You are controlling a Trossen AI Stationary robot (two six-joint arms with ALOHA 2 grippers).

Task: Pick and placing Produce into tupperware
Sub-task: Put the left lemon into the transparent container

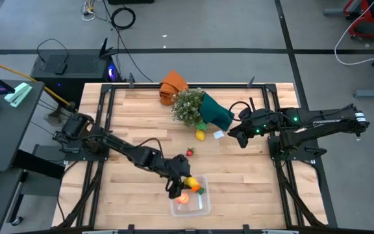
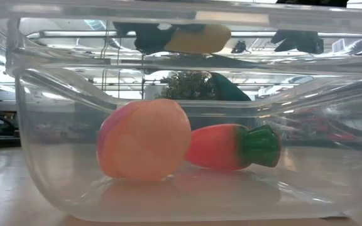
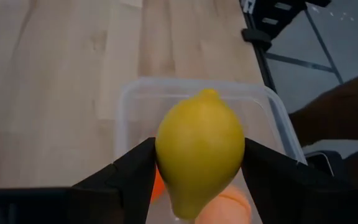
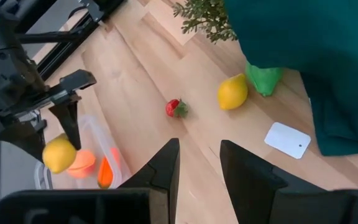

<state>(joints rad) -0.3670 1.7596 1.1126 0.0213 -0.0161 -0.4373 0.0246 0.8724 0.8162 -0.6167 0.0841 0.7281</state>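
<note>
L gripper [image 1: 182, 184] is clamped on a yellow lemon [image 3: 200, 152], one finger each side, and hangs just above the clear tupperware [image 1: 202, 207], over the rim nearest the table centre. In the low view the held lemon shows above the container's top edge, not touching it. Inside on the floor: the peach [image 2: 144, 139] w/ the carrot [image 2: 231, 147] lying on its side a little apart from it, green top pointing away from the peach. Room left in the tub beside those two.

Second lemon [image 4: 232, 91] lies on the wood by the teal-wrapped plant [image 1: 200, 108], just beside a green bit of it. Small red berry [image 1: 189, 153] sits btwn that lemon and the tupperware, apart from both. White card [image 4: 288, 140] nearby.

R gripper [image 1: 234, 136] hovers near the plant's wrap, fingers apart, holding nothing. Bare wood btwn the two arms. Tupperware sits close to the table's front edge.
</note>
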